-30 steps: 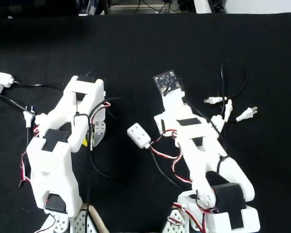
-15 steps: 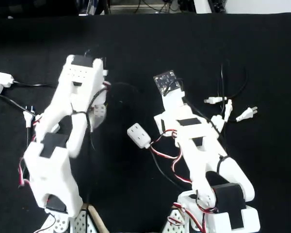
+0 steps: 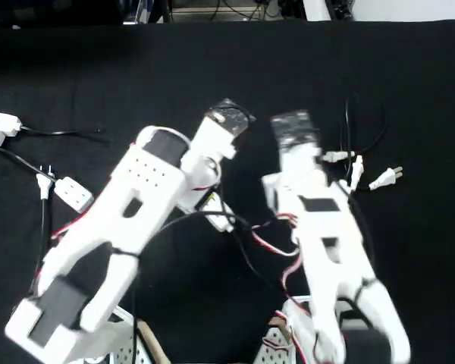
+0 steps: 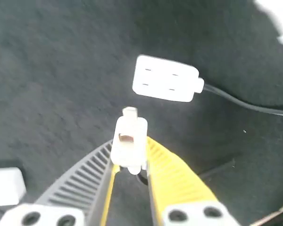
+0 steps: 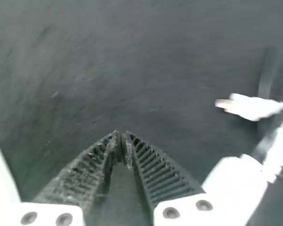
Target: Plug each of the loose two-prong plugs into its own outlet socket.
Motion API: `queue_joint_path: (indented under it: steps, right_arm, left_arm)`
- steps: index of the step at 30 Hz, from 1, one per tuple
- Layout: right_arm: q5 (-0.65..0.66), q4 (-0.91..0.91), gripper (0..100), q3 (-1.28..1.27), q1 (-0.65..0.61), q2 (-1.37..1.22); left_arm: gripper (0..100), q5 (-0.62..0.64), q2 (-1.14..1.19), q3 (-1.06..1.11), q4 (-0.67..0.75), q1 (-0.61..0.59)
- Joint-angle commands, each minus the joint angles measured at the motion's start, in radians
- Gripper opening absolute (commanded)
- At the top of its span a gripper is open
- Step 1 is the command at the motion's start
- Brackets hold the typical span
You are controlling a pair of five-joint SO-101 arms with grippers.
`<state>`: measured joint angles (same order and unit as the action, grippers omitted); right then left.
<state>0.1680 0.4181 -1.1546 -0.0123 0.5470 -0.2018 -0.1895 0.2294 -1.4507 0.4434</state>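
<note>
the left gripper [image 4: 130, 159] is clamped on a white 2-prong plug [image 4: 129, 141] above the black table [image 4: 56, 70]. the white outlet block [image 4: 165, 85] lies just ahead of the plug, not touching it. the right gripper [image 5: 121, 137] is closed on nothing, and a loose plug [image 5: 250, 106] lies nearby.

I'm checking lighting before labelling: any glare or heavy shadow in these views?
High view: the black cloth shows no shadow, and black cords nearly vanish on it. Left wrist view: the held plug glares white, washing out detail. Right wrist view: even light, no glare.
</note>
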Motion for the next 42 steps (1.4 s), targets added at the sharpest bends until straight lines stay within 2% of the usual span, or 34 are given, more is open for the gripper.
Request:
queue_joint_path:
  steps: [1,8,14,20,25,33,38,42]
  right_arm:
    - [-0.064,0.008,1.2,-0.05,0.043,0.205]
    - [-0.077,0.032,1.2,-0.208,-0.011,0.545]
    - [-0.146,0.307,1.2,-0.134,-0.071,0.753]
    - [-0.143,0.47,1.2,-0.058,-0.069,0.86]
    - [-0.143,0.563,1.2,0.039,-0.077,0.82]
    - [-0.1,0.644,1.2,0.251,-0.16,0.542]
    - [-0.091,0.718,1.2,0.381,-0.238,0.518]
    - [-0.092,0.772,1.2,0.437,-0.296,0.518]
  left_arm:
    - [4,-0.101,-0.123,0.068,0.086,0.047]
    - [4,-0.138,-0.126,0.114,0.206,0.171]
    - [4,-0.163,-0.149,0.202,0.354,0.199]
    - [4,-0.183,-0.262,0.314,0.433,0.209]
    - [4,-0.199,-0.413,0.461,0.559,0.229]
    - [3,-0.236,-0.635,0.737,0.786,0.22]
    - [3,-0.285,-0.755,0.862,0.845,0.216]
    - [3,-0.287,-0.847,0.877,0.798,0.216]
